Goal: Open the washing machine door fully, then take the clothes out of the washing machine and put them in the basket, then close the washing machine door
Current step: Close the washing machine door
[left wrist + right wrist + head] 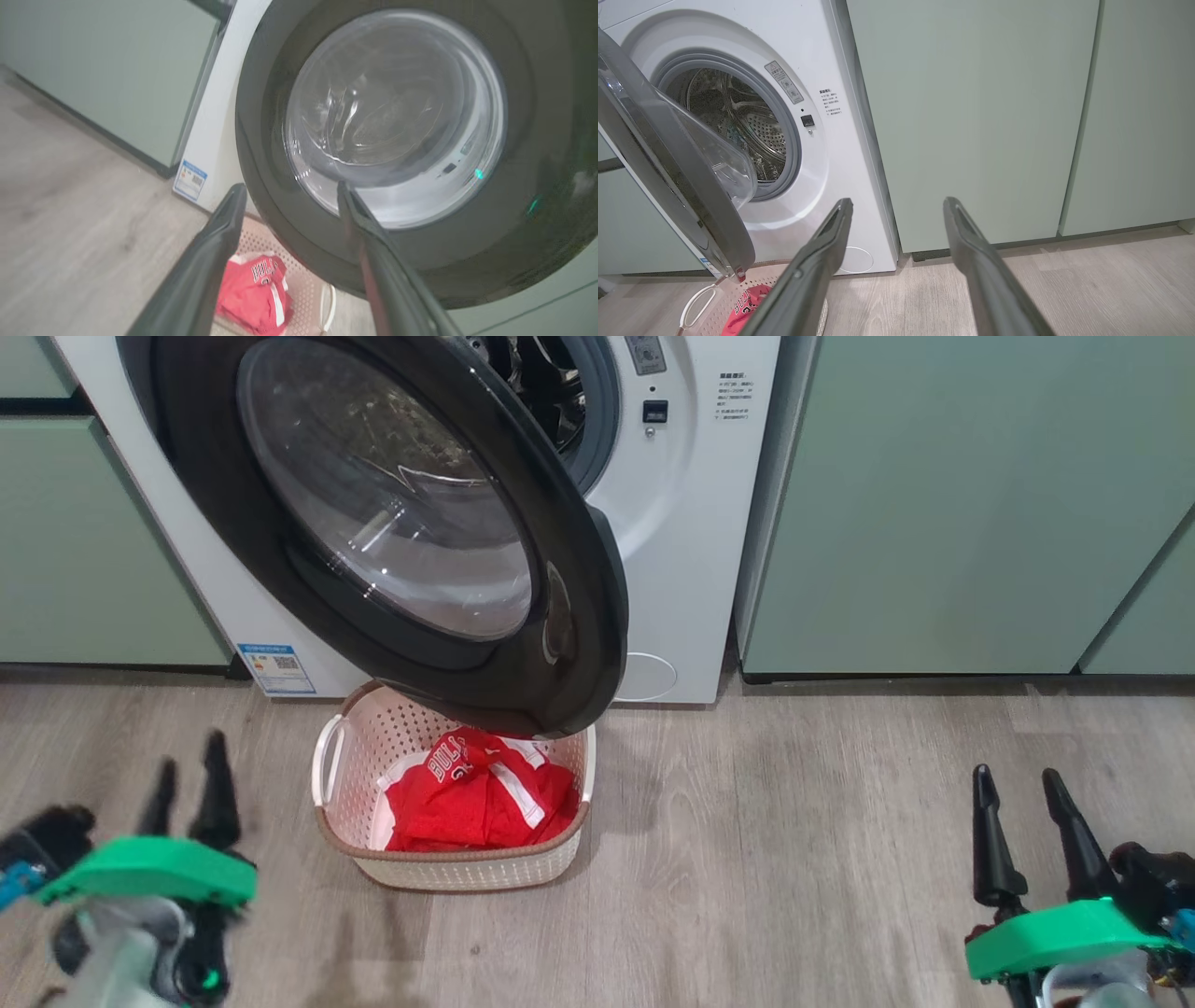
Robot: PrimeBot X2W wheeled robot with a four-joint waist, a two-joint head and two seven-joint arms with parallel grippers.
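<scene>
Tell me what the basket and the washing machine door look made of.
The basket: seemingly moulded plastic, matte cream, judging by its perforated walls. The washing machine door: glossy black rim, likely plastic; clear bulging centre, glass or clear plastic.

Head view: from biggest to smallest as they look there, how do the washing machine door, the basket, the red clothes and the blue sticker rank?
1. washing machine door, though it swings out nearer the camera
2. basket
3. clothes, lying inside the basket
4. blue sticker
</scene>
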